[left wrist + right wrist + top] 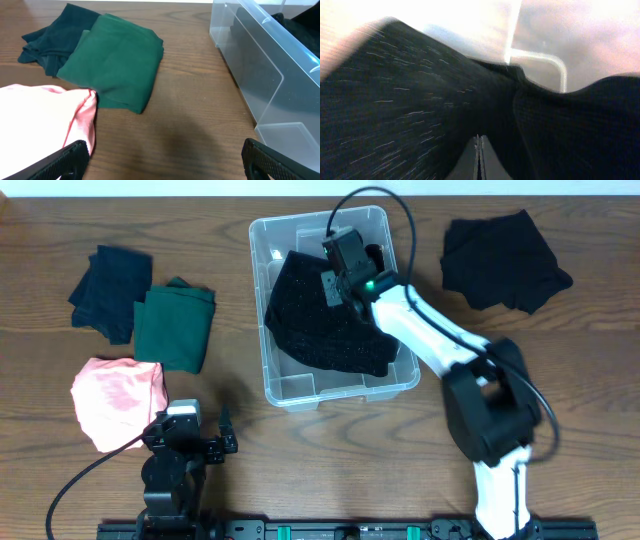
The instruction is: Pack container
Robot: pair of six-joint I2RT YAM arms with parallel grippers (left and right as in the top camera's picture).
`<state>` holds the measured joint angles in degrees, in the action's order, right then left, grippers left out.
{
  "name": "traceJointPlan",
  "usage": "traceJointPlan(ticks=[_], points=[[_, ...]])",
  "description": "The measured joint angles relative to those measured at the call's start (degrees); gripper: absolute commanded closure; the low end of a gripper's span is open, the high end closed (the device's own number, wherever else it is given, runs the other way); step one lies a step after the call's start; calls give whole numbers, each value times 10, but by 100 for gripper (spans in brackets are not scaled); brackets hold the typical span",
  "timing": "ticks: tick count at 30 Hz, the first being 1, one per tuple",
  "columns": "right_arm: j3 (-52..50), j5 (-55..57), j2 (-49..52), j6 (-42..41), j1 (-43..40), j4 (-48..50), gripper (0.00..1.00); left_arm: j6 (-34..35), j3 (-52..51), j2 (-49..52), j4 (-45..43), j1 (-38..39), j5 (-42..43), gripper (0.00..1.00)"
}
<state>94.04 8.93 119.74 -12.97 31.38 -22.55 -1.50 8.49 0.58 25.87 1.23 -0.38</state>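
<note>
A black garment (325, 320) is held in the container (272, 385) by the right tool (480, 145), clamped on it; four folded garments (175, 328) are left on the surface (330, 470), the left tool (165, 160) spread wide

You had the container (330, 387) standing upright and open-topped near the middle of the table, its long sides running front to back, slightly skewed. It was a clear rectangular plastic bin (270, 75) with rounded corners and a thick rim. A black knit garment (320, 320) covered most of its floor.
</note>
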Motion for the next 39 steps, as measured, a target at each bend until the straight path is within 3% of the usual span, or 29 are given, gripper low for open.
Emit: traceJointPlan(ticks=[7, 18, 25, 39], points=[[10, -124, -114, 28, 17, -50, 99, 0, 0, 0, 0, 0, 0, 2], [-8, -273, 2, 116, 87, -117, 99, 0, 0, 0, 0, 0, 0, 2], [-9, -295, 21, 179, 114, -147, 99, 0, 0, 0, 0, 0, 0, 2], [-7, -297, 4, 196, 99, -135, 99, 0, 0, 0, 0, 0, 0, 2]])
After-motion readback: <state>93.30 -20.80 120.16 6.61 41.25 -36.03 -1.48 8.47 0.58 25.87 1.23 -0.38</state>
